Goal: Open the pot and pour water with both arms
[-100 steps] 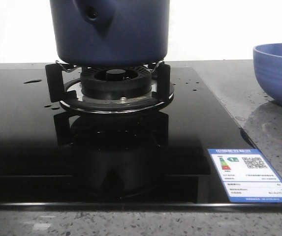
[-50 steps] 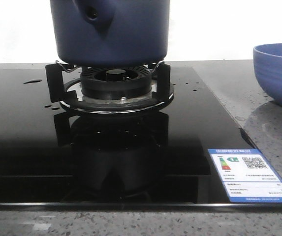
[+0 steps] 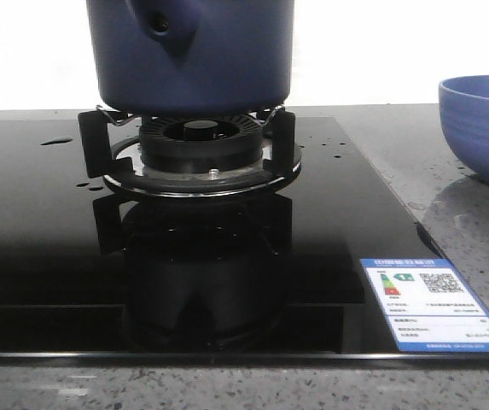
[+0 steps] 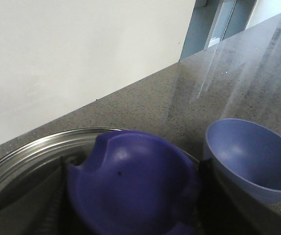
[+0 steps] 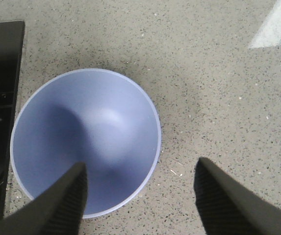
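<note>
Right claw (image 5: 140, 205): two dark, finely ribbed, tapering fingers (image 5: 57, 205).

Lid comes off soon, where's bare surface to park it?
Free: black glass in front of the burner, left of the label; grey counter beside the bowl. Crowded: burner under the pot.

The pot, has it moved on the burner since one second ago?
No. The pot sits at the same place over the burner ring.

Backlight overexposing white wall (image 3: 398, 43); glossy black cooktop (image 3: 39, 256) mirroring burner (image 3: 197, 149); near purple knob (image 4: 130, 191) blurring in left wrist view.
</note>
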